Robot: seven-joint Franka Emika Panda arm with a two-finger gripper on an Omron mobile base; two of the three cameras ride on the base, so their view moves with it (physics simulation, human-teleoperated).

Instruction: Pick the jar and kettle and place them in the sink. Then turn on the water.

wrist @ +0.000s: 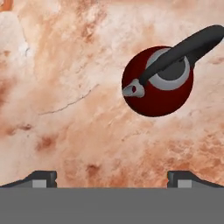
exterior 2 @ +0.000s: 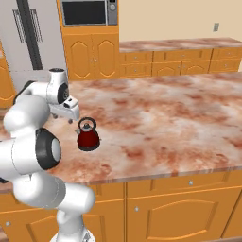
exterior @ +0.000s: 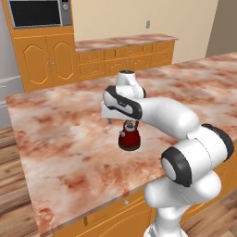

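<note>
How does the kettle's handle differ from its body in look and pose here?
The kettle has a round, squat, dark-red body, while the handle is a thin black bar. The body sits on the counter; the handle arches above the grey lid, clear of the marble. They share one upright vessel, untouched: the gripper is open and apart from both.

You are looking at a glossy white, rounded arm (exterior: pixel 169 118) with black bands at its joints and grey end caps; its two small dark finger tips (wrist: pixel 41 177) carry pale grey pads.
</note>
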